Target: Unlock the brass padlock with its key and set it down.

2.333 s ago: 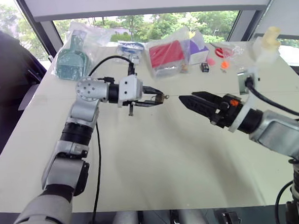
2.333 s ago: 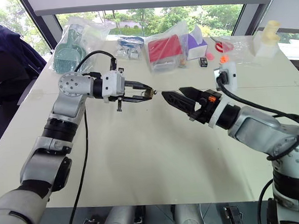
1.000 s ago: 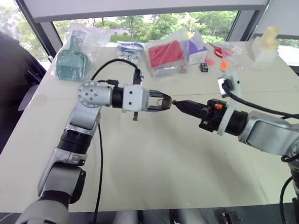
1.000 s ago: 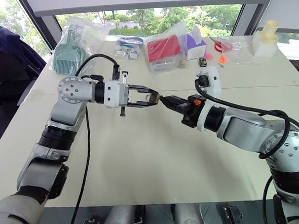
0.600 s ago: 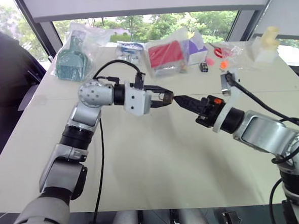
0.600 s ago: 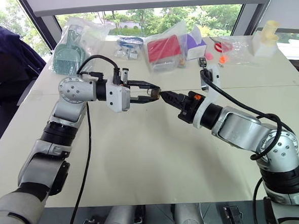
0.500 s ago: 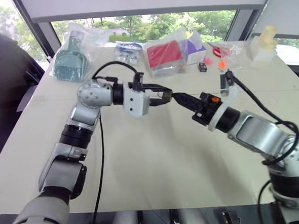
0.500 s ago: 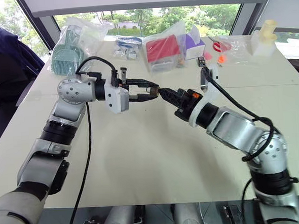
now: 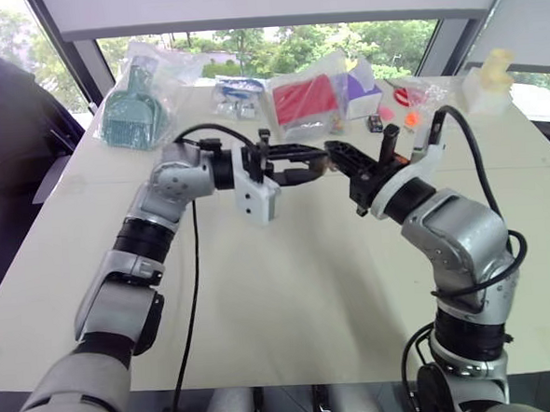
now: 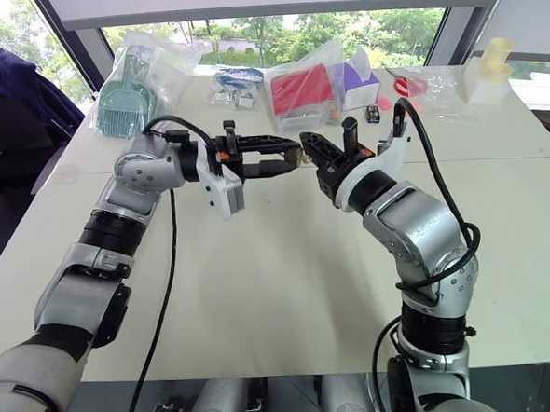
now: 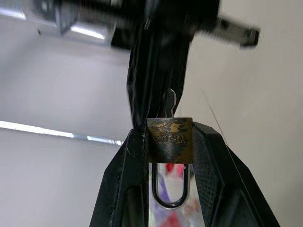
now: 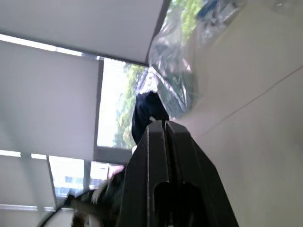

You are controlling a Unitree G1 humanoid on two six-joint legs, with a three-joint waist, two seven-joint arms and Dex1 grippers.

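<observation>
My right fingers [image 9: 335, 151], pressed together on the key [image 11: 169, 100], have rolled against the brass padlock [image 11: 169, 140] my left fingers [image 11: 135, 156] pinch (shackle not yet sprung)

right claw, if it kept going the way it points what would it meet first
Most likely the brass padlock pinched in the left claw; the right claw is aimed tip to tip at it, though depth is hard to judge.

Both arms were raised over the table; the left gripper [image 9: 321, 167] and right gripper [image 9: 332, 151] met tip to tip, fingers closed.
</observation>
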